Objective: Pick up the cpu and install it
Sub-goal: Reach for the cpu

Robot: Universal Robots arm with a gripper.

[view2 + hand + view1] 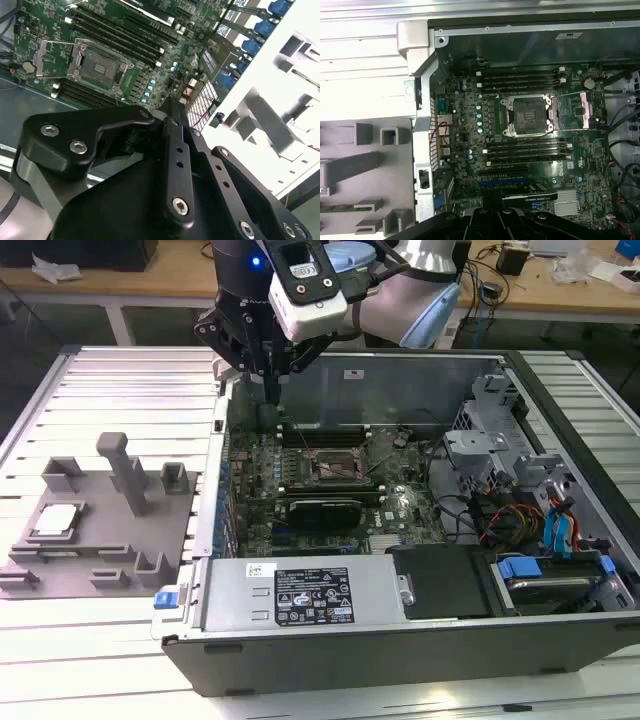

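One relation matters to you now: the cpu (55,521) lies well apart from the jaws, at about 8 o'clock from them in the exterior view. The jaws hang above the case (300,640), inward of its wall on the exterior view's left, near the far corner. They look drawn together with nothing between them, so the chip is not yet picked up.

The cpu rests flat, silver face up, in a shallow seat of the grey fixture (100,555). That fixture stands on the slatted worktop (120,380), just beside the case and wholly outside it. Being square, the chip gives you no long axis to line up on. Its edges look to run with the fixture's edges, and I judge that to be the squaring that counts.

Mind the fixture's tall post (124,472). It rises at about 2 o'clock from the cpu, roughly on the straight line between chip and jaws, so I would call it the likeliest thing to foul.

The socket (335,466) is much the nearer of the two, at about 5 o'clock from the jaws on the board. In the first wrist view the socket (527,116) looks open and bare, with no chip seated. The install is therefore undone, and the chip and its socket lie on opposite sides of the jaws.
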